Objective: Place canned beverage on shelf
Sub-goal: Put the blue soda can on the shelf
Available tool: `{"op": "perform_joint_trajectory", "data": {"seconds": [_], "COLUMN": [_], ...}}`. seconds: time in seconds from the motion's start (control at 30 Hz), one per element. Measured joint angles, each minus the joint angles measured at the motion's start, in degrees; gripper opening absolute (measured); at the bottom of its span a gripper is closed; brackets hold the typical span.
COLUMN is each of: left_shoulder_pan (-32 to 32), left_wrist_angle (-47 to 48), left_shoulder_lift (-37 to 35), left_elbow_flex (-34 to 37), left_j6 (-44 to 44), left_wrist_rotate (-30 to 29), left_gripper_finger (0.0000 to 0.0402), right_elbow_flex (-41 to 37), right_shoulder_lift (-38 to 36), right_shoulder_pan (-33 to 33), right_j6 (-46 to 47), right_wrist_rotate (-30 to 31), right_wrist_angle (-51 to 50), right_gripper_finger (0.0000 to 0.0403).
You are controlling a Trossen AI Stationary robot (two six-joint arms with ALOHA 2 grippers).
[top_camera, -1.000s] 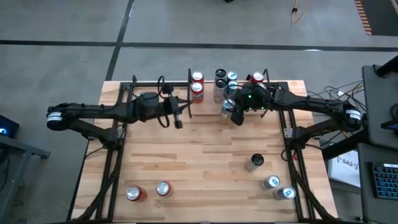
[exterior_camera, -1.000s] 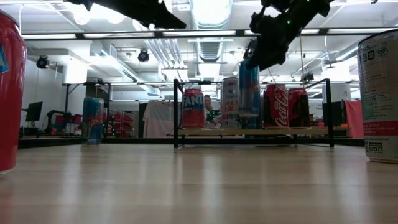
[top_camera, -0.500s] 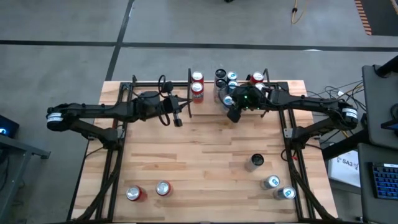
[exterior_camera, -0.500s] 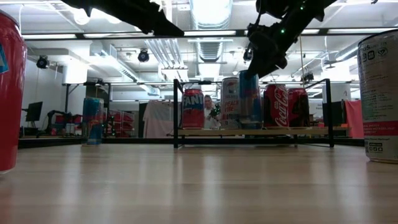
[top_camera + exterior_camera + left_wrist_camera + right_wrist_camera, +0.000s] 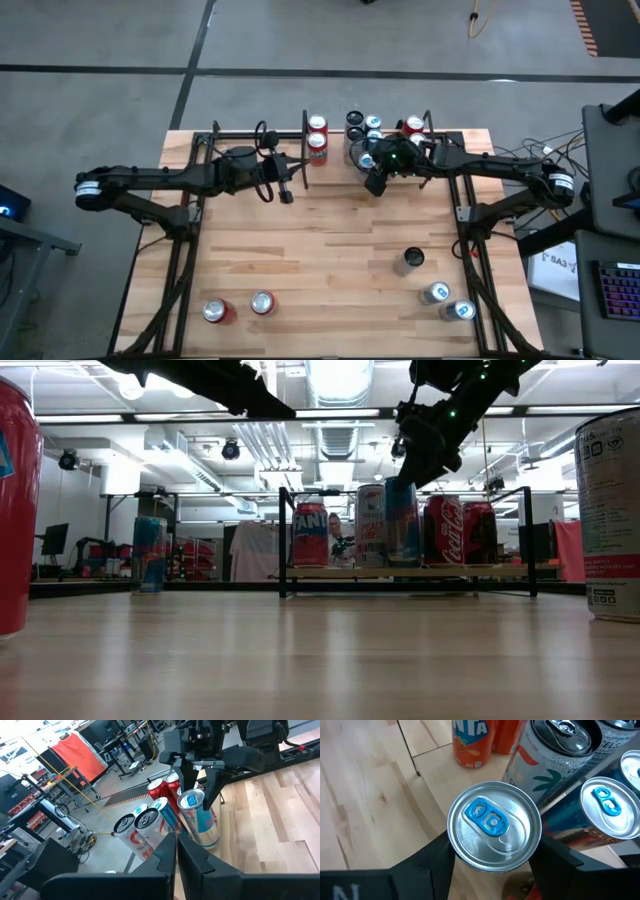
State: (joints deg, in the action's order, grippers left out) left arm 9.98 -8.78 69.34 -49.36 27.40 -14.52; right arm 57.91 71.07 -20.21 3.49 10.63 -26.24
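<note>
Right gripper [image 5: 492, 865] has fingers clamped either side of the blue-tab can [image 5: 493, 827], which looks set down on the shelf [image 5: 400, 572] w/ the other cans [image 5: 142, 827] just behind. Placing step, imo; next: let go, lift straight up. Left gripper [image 5: 286, 192] idles shut nearby.

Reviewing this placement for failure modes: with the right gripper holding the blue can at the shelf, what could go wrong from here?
1. The blue can stands close beside the white Celsius can; opening the right gripper or pulling away could knock that neighbour.
2. It sits near the shelf front edge, so a nudge on release might tip it off.
</note>
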Motion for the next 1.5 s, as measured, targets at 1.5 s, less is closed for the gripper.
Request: {"op": "perform_joint_trajectory", "data": {"seconds": [1.5], "left_shoulder_pan": [0.00], "left_wrist_angle": [0.26], "left_shoulder_lift": [0.00], "left_elbow_flex": [0.00], "left_j6": [0.63], "left_wrist_rotate": [-0.11], "left_gripper_finger": [0.0000], "right_elbow_flex": [-0.04], "right_shoulder_lift": [1.77], "right_shoulder_pan": [-0.83], "right_j6": [-2.08], "right_wrist_rotate": [3.57], "right_wrist_angle": [0.24], "right_gripper_finger": [0.0267]}}
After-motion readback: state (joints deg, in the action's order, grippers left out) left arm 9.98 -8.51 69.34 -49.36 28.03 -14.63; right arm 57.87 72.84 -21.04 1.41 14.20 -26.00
